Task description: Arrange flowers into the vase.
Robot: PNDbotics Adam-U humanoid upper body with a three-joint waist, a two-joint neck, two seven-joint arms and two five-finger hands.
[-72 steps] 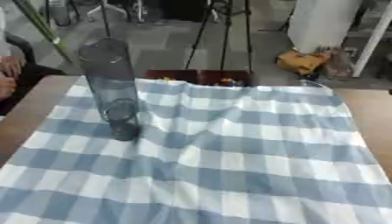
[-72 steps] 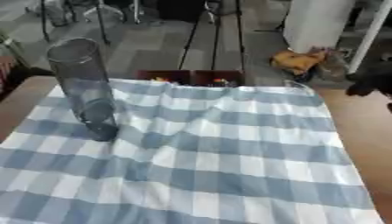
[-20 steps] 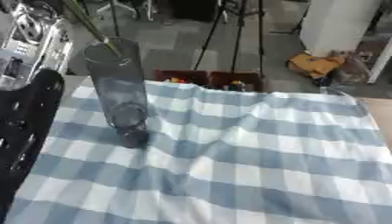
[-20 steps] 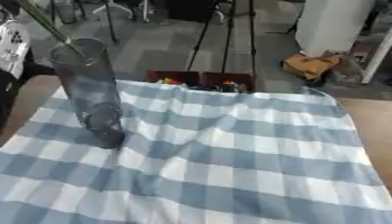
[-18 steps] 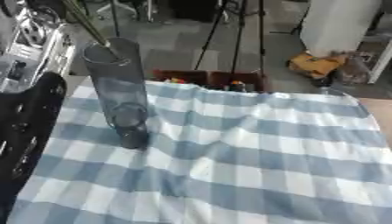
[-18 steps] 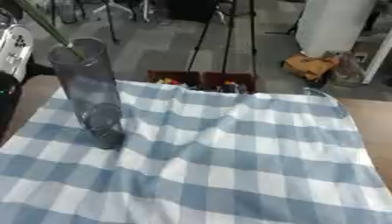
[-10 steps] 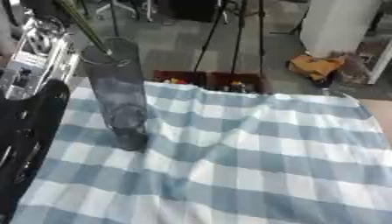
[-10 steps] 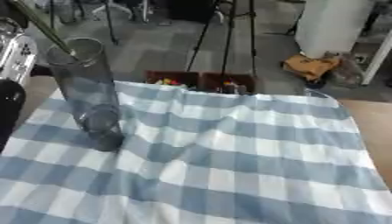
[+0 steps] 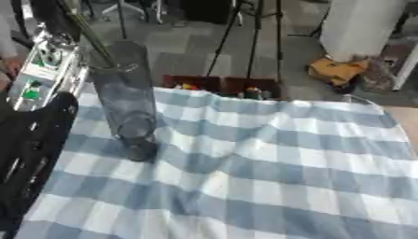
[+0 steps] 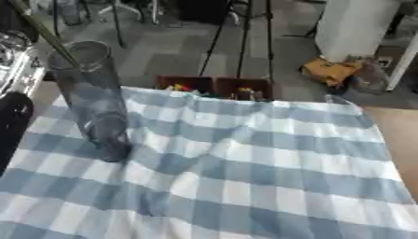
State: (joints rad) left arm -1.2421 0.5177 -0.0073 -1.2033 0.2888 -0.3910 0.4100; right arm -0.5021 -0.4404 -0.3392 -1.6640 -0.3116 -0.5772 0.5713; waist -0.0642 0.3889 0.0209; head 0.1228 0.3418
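Left eye view, left arm beside vase, stem above, fingers perhaps hidden, state unclear.

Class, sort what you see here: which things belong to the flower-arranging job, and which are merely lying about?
Belongs to the job:
- tall clear vase
- green stem slanting into the vase mouth
- left arm at the left edge

Just lying about:
- checked tablecloth
- dark red box behind the table
- tripod legs
- white cylinder
- orange object on the floor

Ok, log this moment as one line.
left arm: beside vase | vase: upright on checked cloth | green stem: at vase mouth | hands: unseen
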